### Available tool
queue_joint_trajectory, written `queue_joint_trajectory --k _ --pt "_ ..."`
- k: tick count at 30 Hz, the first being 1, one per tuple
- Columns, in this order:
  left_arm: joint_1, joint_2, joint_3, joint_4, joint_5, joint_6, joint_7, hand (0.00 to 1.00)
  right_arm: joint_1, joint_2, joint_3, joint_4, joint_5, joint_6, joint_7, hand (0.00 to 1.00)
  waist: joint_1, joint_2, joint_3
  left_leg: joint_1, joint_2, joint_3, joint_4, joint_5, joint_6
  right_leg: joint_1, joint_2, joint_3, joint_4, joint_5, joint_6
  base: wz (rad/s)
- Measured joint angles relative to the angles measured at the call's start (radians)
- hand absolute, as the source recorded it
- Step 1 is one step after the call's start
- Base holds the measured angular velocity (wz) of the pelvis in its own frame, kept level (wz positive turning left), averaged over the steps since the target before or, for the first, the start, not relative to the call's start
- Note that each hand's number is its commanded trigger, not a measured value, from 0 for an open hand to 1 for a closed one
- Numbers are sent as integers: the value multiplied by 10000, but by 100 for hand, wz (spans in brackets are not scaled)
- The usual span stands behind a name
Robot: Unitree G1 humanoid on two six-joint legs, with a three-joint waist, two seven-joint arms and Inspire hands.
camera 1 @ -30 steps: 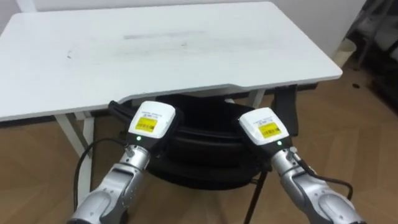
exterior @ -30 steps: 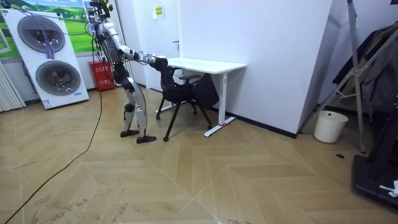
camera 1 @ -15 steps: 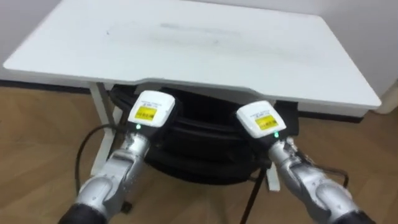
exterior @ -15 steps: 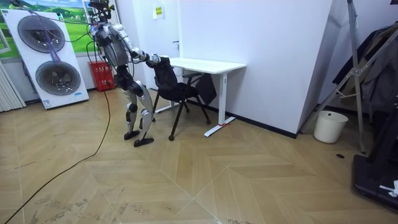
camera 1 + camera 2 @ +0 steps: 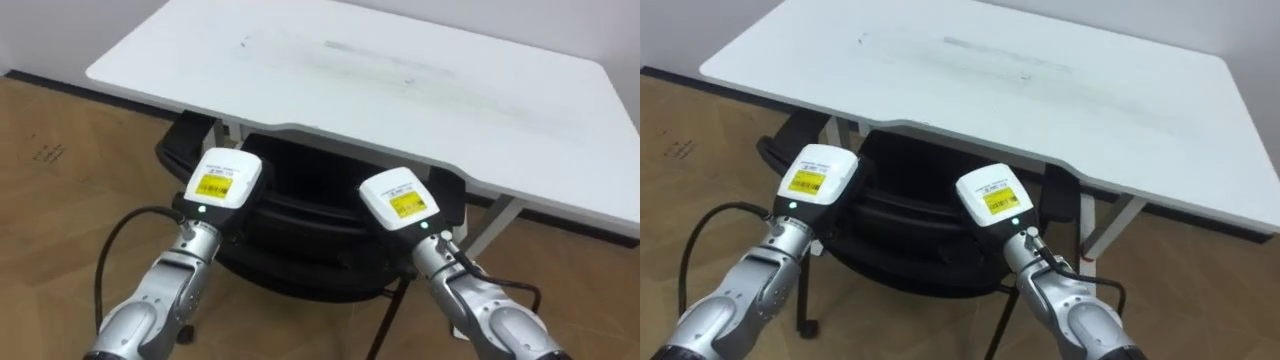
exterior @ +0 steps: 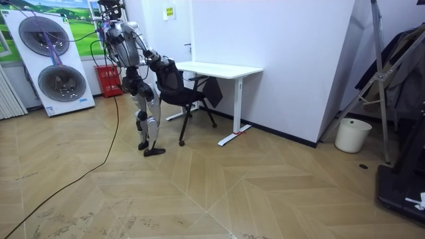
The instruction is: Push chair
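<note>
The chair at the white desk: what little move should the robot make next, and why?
Probably opening both hands to let go of the chair. The left hand and the right hand sit side by side on the top of the back of the chair. The chair is just partly under the desk, with its back on the robot's side of the desk edge.
</note>
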Motion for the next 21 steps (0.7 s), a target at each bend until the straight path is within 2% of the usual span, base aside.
queue_joint_trajectory --k 3,5,11,15,17,18,19,21 --pt "-3 -270 44 -25 -87 247 -36 0 0 -40 -118 -162 154 5 296 0 -115 16 -12 42 -219 -162 -273 178 148 40 -66 -68 -162 160 -15 18" --pt "-16 -506 44 -10 -486 475 -135 0 -9 -70 -127 -231 741 126 673 0 -162 64 -3 233 -264 -204 -492 271 208 196 -91 -44 -330 244 22 12" --pt "-15 -782 322 -215 -738 806 -426 0 -8 -69 -229 -403 1557 123 1122 0 -216 135 34 315 -337 -259 -538 290 241 323 -66 12 -501 321 -20 6" --pt "86 -807 373 -218 -1126 859 -275 0 -7 -66 -233 -419 2267 105 1170 0 -309 260 36 430 -375 -257 -606 281 255 468 -48 13 -647 377 -52 0" --pt "189 -842 367 -239 -1487 921 -183 0 12 -86 -237 -482 2674 67 1182 0 -449 383 -8 557 -389 -145 -709 277 283 519 -60 102 -705 405 -77 -9" --pt "198 -847 370 -250 -1534 950 -179 0 23 -97 -238 -516 2831 67 1193 0 -443 427 -9 586 -389 -113 -719 273 298 537 -55 130 -727 425 -111 -15" --pt "223 -789 370 -260 -1785 994 -183 0 24 -125 -246 -601 3301 52 1257 0 -468 534 22 681 -389 -73 -763 280 320 627 -30 188 -823 487 -146 -10" --pt "266 -750 443 -288 -2175 1034 -185 0 38 -127 -542 -642 4143 -169 1325 0 -661 662 19 718 -399 -41 -819 293 341 667 -36 193 -881 549 -185 -2"
